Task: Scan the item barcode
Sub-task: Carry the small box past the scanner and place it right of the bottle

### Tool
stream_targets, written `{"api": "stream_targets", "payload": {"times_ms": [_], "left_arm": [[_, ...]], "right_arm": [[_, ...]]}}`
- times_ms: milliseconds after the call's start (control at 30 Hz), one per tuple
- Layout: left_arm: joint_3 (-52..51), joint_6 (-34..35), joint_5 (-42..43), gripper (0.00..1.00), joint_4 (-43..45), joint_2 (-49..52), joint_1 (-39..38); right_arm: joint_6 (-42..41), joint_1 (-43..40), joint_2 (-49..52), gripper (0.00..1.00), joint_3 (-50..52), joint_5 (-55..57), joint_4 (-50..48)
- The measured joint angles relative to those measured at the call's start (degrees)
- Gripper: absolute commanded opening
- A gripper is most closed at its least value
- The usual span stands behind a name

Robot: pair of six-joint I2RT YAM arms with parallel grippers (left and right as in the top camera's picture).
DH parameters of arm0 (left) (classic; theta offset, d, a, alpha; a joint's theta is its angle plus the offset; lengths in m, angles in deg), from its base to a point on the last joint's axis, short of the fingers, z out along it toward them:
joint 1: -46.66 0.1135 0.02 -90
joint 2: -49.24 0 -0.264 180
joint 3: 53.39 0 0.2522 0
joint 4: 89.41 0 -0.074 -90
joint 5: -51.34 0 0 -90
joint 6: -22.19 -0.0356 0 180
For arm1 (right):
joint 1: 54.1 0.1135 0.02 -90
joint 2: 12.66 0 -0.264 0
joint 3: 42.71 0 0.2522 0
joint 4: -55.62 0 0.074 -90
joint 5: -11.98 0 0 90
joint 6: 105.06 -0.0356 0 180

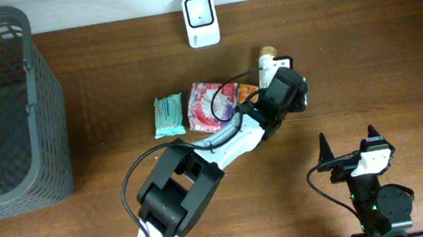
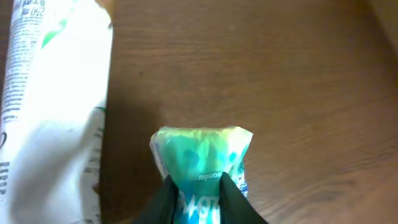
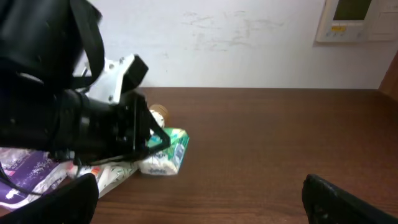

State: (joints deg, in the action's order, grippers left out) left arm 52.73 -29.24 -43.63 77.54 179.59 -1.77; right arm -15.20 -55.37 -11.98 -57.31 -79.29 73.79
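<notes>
1. Left gripper point(image 2: 200, 190): jaws drawn in against the two sides of a green packet point(image 2: 202, 152), pinching its lower end; the crimped upper edge sticks out past the fingertips.
2. In the right wrist view the green packet looks to be resting on the table point(image 1: 397, 47), though contact underneath is not clear from that angle.
3. A white bottle point(image 2: 50, 112) lies just beside the green packet, on its left in the left wrist view.
4. Right gripper point(image 1: 348, 140): jaws spread wide, nothing between them, well apart from the items.
5. Barcode scanner point(image 1: 201, 20) stands at the table's far edge, apart from the held packet.
6. A teal packet point(image 1: 168, 114) and a pink packet point(image 1: 211, 105) lie side by side, mid-table.
7. A grey basket point(image 1: 0, 112) sits at the left end.
</notes>
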Motion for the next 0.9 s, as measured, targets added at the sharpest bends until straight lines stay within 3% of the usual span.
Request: {"api": "stream_targets", "payload": {"times_ms": [100,233,333,433,467,500,533,600,700,767,900], "left_arm": [[0.0,-0.2,-0.5,0.47,1.8,0.5,0.0],[0.1,-3.5,-0.3,0.49,0.0,0.1,1.3],[-0.1,-6.9,0.0,0.41,-6.4,-7.6,5.1],[0.0,-10.1,0.0,0.41,-15.2,-21.5,9.7],[0.2,-10.5,0.0,0.37,-20.4,-27.1,11.8],[0.3,-11.7,0.0,0.19,-24.3,-31.5,14.1],[0.3,-13.5,-0.1,0.0,-28.6,-37.5,18.7],[0.3,-14.8,0.2,0.0,-34.5,-43.9,25.6],[0.7,-10.8,-0.5,0.0,-47.1,-53.6,46.3],[0.5,-6.8,-0.4,0.0,-56.1,-53.9,58.0],[0.4,-5.0,-0.9,0.0,-61.8,-53.7,70.8]], "right_arm": [[0.0,0.0,0.0,0.99,0.0,0.0,0.0],[0.0,0.0,0.0,0.99,0.0,0.0,0.0],[0.0,0.0,0.0,0.99,0.0,0.0,0.0],[-0.1,0.0,0.0,0.99,0.0,0.0,0.0],[0.0,0.0,0.1,0.99,0.0,0.0,0.0],[0.0,0.0,0.2,0.99,0.0,0.0,-0.1],[0.0,0.0,0.2,0.98,0.0,0.0,0.0],[0.0,0.0,0.2,0.99,0.0,0.0,0.0],[0.0,0.0,0.1,0.99,0.0,0.1,0.0],[0.0,0.0,0.2,0.99,0.0,0.1,0.0],[0.0,0.0,0.2,0.99,0.0,0.0,0.0]]}}
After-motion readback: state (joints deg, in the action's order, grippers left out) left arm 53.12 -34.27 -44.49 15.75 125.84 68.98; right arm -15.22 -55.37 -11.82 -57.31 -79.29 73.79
